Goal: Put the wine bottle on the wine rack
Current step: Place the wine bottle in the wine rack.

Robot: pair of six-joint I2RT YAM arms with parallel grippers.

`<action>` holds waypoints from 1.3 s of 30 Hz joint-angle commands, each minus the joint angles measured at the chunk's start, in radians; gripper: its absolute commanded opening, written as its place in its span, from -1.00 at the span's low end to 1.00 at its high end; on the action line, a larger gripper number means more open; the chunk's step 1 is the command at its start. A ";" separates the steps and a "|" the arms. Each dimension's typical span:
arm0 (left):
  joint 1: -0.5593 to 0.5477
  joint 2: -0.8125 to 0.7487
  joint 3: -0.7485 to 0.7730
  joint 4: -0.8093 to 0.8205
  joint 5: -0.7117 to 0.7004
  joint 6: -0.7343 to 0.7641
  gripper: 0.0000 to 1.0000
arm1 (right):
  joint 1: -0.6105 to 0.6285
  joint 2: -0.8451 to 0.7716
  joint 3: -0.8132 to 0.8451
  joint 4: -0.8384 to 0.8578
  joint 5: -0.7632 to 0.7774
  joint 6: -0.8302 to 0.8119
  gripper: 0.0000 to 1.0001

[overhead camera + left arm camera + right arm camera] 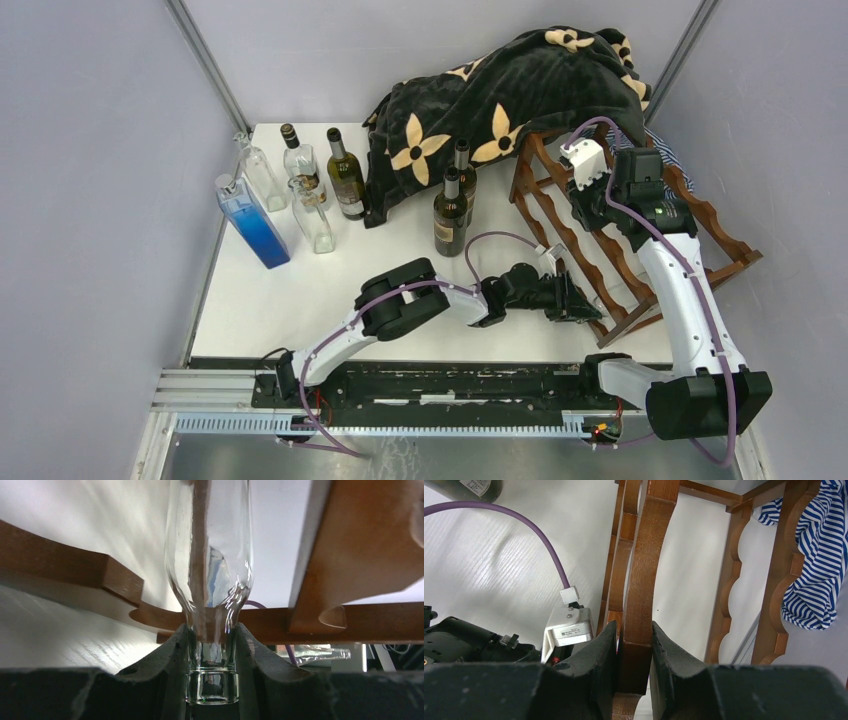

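Wine bottle, where is it?
— Clear glass, neck pinched between the left gripper fingers. Body pokes through the wine rack between scalloped rails. Resting on a rail or not, cannot tell.
— Right side?
— Right gripper is clamped on a rack rail, bracing it.
— How to finish well?
— My guess: slide in slowly along the bottle's axis and settle the shoulder into a scallop before letting go. Glass looks slippery and the rack light, so the brace matters. Dark bottles stand well apart, no issue.
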 commanded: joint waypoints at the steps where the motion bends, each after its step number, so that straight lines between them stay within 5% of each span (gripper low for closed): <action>1: -0.003 -0.004 0.077 0.073 -0.018 -0.036 -0.96 | 0.020 -0.008 0.014 0.030 -0.135 -0.034 -0.86; 14: -0.003 0.058 0.188 -0.039 -0.034 -0.057 -0.84 | 0.021 -0.004 0.012 0.037 -0.144 -0.030 -0.78; 25: -0.004 0.030 0.147 -0.038 -0.045 -0.051 0.22 | 0.019 0.000 0.017 0.028 -0.155 -0.030 -0.73; 39: -0.004 -0.088 0.016 -0.139 -0.136 0.064 0.81 | 0.020 -0.006 0.014 0.025 -0.154 -0.035 -0.72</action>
